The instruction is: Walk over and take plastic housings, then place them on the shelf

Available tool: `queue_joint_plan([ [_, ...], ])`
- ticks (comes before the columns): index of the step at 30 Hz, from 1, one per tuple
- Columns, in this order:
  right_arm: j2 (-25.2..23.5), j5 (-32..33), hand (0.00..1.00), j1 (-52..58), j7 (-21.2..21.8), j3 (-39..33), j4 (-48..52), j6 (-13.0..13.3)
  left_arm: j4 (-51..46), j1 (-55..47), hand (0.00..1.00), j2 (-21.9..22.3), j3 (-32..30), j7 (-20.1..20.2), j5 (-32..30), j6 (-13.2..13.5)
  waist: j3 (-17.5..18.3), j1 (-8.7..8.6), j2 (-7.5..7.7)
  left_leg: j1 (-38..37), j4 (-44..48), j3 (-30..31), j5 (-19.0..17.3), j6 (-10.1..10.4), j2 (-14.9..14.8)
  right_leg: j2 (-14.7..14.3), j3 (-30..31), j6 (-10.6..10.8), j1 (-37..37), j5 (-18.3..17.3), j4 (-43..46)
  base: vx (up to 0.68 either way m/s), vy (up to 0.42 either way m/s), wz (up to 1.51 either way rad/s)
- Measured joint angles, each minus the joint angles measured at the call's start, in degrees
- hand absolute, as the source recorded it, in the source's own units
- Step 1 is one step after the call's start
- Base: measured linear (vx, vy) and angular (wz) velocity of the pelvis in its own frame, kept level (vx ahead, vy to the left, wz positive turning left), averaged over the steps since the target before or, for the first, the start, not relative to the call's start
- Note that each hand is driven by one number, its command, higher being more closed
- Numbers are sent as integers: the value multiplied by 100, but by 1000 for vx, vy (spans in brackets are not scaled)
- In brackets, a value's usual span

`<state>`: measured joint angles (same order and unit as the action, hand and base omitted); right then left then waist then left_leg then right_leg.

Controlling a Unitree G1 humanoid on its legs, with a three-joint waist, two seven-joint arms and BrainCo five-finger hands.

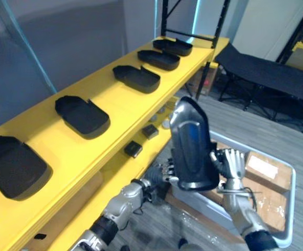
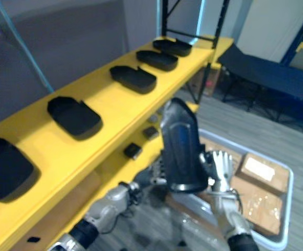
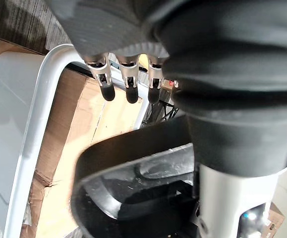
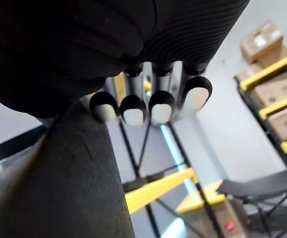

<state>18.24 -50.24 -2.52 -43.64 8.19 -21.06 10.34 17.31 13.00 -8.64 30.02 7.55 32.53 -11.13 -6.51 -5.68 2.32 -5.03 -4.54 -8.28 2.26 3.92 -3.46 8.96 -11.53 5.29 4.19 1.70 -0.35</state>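
Your glossy black housing (image 1: 192,141) stands on end at dead centre, held by the right hand (image 1: 234,163) at its 4 o'clock, with the left hand open at its 7 o'clock. The left hand has fingers loosely extended against the shell rather than wrapped round it. That is the likely weak point. The shell is smooth, curved hard plastic with a rounded nose, and a squeeze hold could let it slide or twist on the way to the yellow shelf (image 1: 125,104) at 10 o'clock. Its lower end could also clip the shelf's front lip. Five matte, shallow, tray-like housings (image 1: 82,116) lie there with gaps between. A white-railed cart (image 1: 293,193) of cardboard boxes (image 1: 264,170) sits at 4 o'clock.
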Motion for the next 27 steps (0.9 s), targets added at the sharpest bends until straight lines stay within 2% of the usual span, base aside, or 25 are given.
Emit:
queue_joint_plan([
  [8,-160,8,100,-1,1,396,-24,98,31,3,0,12,2,-134,-207,9,-21,14,49,-22,-2,84,7,4,9,-2,-106,61,128,72,-122,-2,-2,5],
  [15,-370,122,100,-3,8,696,-123,115,310,5,0,5,1,-428,-208,26,-64,40,128,-72,-11,99,7,5,21,-3,-114,33,219,103,-226,-8,0,2],
  [16,-387,169,100,-3,8,736,-166,115,330,4,100,3,2,-486,-206,27,-66,39,132,-74,-11,98,7,5,21,-4,-114,38,233,110,-233,0,0,0],
  [22,-429,433,100,-2,7,906,-237,107,373,4,100,4,-5,-716,-171,136,-67,45,133,-95,-12,97,6,6,22,-8,-118,21,296,138,-312,0,0,0],
  [27,-488,580,100,-2,-56,1081,-208,103,444,3,100,2,-30,-953,-78,343,-67,45,133,-97,-12,83,6,7,21,-10,-109,42,298,156,-321,0,0,0],
])
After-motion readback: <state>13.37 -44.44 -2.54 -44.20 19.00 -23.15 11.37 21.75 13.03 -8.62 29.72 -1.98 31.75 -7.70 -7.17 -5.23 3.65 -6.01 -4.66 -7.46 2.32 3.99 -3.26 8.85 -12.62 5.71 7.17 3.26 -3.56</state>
